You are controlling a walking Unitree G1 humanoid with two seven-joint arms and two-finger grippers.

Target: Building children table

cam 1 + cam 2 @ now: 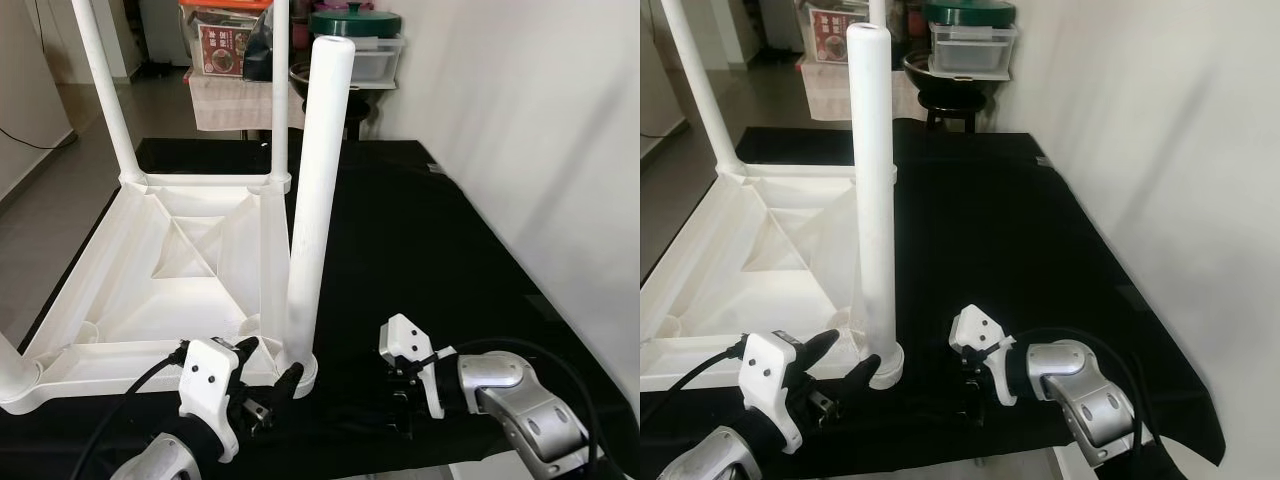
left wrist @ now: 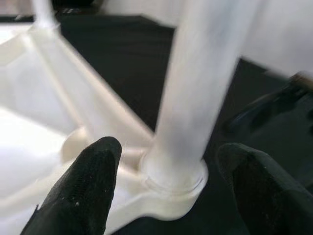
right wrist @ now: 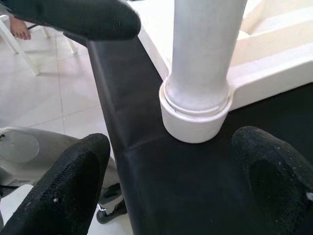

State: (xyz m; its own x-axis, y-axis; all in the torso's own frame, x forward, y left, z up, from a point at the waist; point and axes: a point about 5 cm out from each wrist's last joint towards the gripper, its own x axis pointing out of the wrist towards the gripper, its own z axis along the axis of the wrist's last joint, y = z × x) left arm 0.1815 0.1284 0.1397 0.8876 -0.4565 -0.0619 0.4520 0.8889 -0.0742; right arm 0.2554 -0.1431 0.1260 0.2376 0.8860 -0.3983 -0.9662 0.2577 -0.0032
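Beyond both grippers, at the far end of the black-draped bench (image 1: 440, 250), stand a green-lidded clear plastic storage box (image 1: 362, 40), a dark round bowl (image 1: 302, 76) below it and a red printed carton (image 1: 222, 48); a pale plain wall (image 1: 540, 130) rises on the right gripper's outer side. None of these lie between the grippers and the work.

The upturned white plastic children's table top (image 1: 150, 290) lies ahead of the left gripper (image 1: 268, 378), ribbed underside up, on the black cloth. Its nearest corner socket (image 1: 300, 375) holds a white round plastic leg (image 1: 318, 190) standing nearly upright, leaning slightly away at the top. This leg rises between the two grippers, just ahead of each. Two more white legs (image 1: 105, 95) stand in the far corners, well beyond the grippers, and another leg's foot (image 1: 15, 375) sits at the left gripper's outer side.

The left gripper is spread wide, its black fingers (image 2: 83, 191) flanking the socket's base without touching it and gripping nothing. The right gripper (image 3: 181, 186) sits low on the cloth just on the other side of the socket, likewise wide apart and empty, its fingertips (image 3: 68, 186) short of the collar.

In the right wrist view a bare foot (image 3: 19, 28) of a person rests on the tiled floor (image 3: 54, 88) beside white furniture legs.
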